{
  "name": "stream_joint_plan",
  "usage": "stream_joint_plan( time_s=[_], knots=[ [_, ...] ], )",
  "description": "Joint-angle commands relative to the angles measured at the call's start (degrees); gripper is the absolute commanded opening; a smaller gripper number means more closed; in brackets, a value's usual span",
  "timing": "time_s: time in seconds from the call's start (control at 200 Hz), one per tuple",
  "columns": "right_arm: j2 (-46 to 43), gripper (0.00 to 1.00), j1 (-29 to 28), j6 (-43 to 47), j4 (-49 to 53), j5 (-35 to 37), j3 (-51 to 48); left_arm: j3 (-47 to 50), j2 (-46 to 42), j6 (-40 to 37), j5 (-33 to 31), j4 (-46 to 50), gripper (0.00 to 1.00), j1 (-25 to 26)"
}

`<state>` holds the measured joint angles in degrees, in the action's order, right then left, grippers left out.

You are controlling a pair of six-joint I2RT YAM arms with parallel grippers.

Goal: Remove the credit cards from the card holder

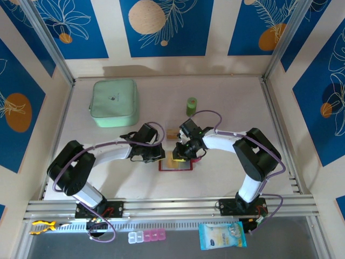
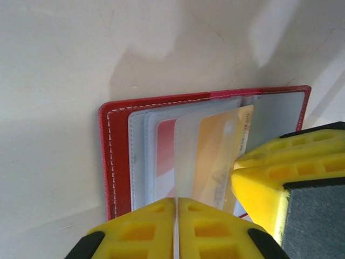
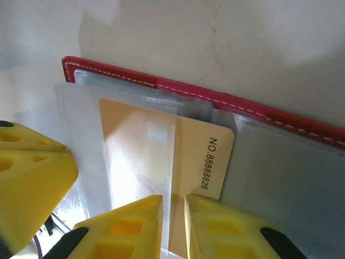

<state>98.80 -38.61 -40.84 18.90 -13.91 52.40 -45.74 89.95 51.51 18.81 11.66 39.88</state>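
Note:
The red card holder lies open on the table between both arms; its stitched red edge frames greyish clear pockets. My left gripper is shut on the edge of a raised clear pocket sheet. A beige-orange credit card printed NO.88888826 sticks partway out of a pocket. My right gripper stands over that card, jaws narrowly open. Another card with red markings sits in a pocket. A small beige card-like piece lies behind the holder.
A mint-green square pouch rests at the back left, and a green cylinder stands behind the right gripper. Frame posts and walls close in the table. A blue packet and a pill box lie beyond the front rail.

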Motion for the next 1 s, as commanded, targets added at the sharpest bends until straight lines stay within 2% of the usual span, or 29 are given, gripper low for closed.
stream_joint_plan(
  time_s=[0.0, 0.19, 0.26, 0.355, 0.45, 0.57, 0.735, 0.995],
  knots=[
    [-2.2, 0.21, 0.0, 0.4, 1.0, -0.8, 0.7, -1.6, -1.1, -0.6, 1.4, 1.4, 0.08, 0.4],
    [-4.4, 0.22, 0.5, -1.0, 0.0, -1.7, -0.1, -2.2, -0.1, -0.2, 1.8, 1.2, 0.07, 1.3],
    [-5.2, 0.22, 1.0, -1.1, 0.0, -1.9, -0.4, -2.8, -0.7, -0.8, 0.2, 3.0, 0.07, 1.3],
    [-6.1, 0.21, 1.6, -1.1, 0.4, -1.8, -1.2, -4.2, -2.2, -2.0, -4.1, 7.8, 0.14, 1.2],
    [-7.0, 0.22, 2.2, -1.1, 0.3, -1.8, -2.0, -5.3, -2.7, -3.1, -5.7, 10.1, 0.16, 1.2],
    [-7.6, 0.22, 3.1, -1.2, 0.3, -1.8, -2.8, -5.3, -2.1, -2.9, -3.6, 8.9, 0.16, 1.2],
    [-7.2, 0.22, 4.1, -2.2, -0.7, -3.2, -3.8, -6.0, 0.7, -2.1, 0.6, 5.1, 0.11, 2.1],
    [-5.9, 0.22, 4.4, -2.8, -1.9, -4.3, -5.1, -5.9, 4.1, -1.7, 2.9, 2.4, 0.06, 2.9]
  ],
)
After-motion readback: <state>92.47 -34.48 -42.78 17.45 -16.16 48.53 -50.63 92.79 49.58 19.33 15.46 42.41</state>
